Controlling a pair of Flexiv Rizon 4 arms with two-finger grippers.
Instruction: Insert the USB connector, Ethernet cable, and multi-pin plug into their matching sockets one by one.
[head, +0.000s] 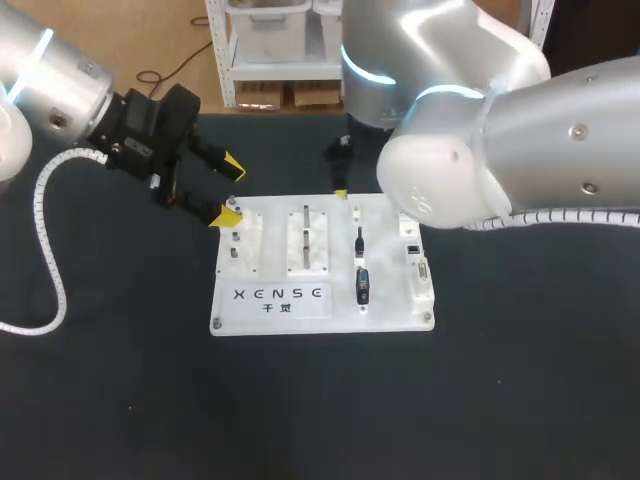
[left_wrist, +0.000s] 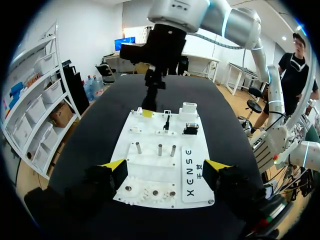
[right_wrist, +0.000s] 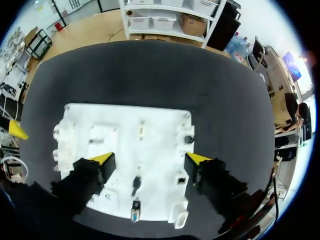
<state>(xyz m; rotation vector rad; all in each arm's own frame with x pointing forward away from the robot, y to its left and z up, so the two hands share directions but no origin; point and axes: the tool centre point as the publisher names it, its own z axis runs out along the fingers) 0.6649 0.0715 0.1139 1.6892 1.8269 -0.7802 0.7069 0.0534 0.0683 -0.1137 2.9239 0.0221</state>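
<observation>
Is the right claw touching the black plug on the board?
Apart. The right wrist view shows the black plug lying on the board between the open right gripper's fingers, clear of both.

Black table (head: 120, 400); white gears (left_wrist: 141, 196) near upright pegs (left_wrist: 159, 150).

- The table (head: 120, 400) is covered with a matte black surface.
- A light wooden floor (head: 180, 40) is seen past its far edge.
- A white shelving unit (head: 265, 50) is stood on that floor, and cardboard boxes (head: 300, 95) are kept on its lowest level.
- More white shelves (left_wrist: 35, 95) are loaded with bins.
- A white wall (left_wrist: 95, 25) is evenly lit, and a lit monitor (left_wrist: 124, 43) is set near it.
</observation>
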